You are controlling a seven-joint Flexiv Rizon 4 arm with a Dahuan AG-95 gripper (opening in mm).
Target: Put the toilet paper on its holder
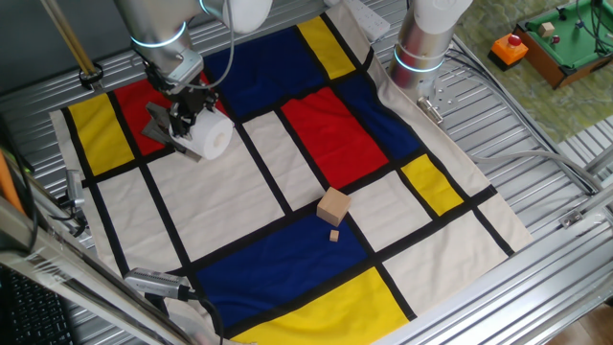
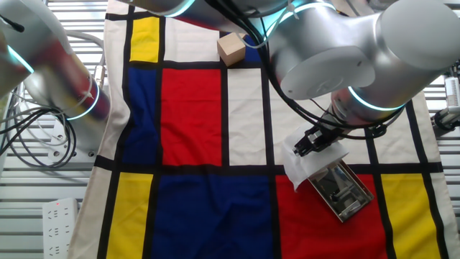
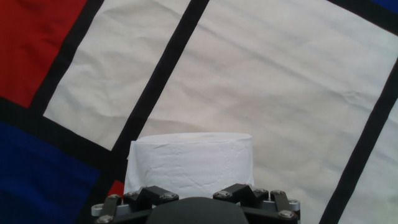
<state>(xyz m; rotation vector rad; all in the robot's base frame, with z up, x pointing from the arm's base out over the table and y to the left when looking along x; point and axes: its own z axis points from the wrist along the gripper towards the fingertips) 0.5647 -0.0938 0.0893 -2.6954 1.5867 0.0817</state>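
The toilet paper (image 1: 215,138) is a white roll held in my gripper (image 1: 190,117) over the far left of the cloth. The grey metal holder (image 1: 158,126) lies on the red patch right beside the roll. In the other fixed view the roll (image 2: 307,165) sits at the near end of the holder (image 2: 343,191), touching or overlapping it, with my gripper (image 2: 316,141) above. In the hand view the roll (image 3: 189,160) fills the space just ahead of the gripper (image 3: 193,194). The fingertips are hidden by the roll. The gripper is shut on the roll.
A tan wooden block (image 1: 333,205) with a small wooden piece (image 1: 334,235) beside it lies mid-cloth; the block also shows in the other fixed view (image 2: 231,49). The chequered cloth (image 1: 287,192) covers the slatted table. A second silver arm base (image 1: 421,43) stands at the back.
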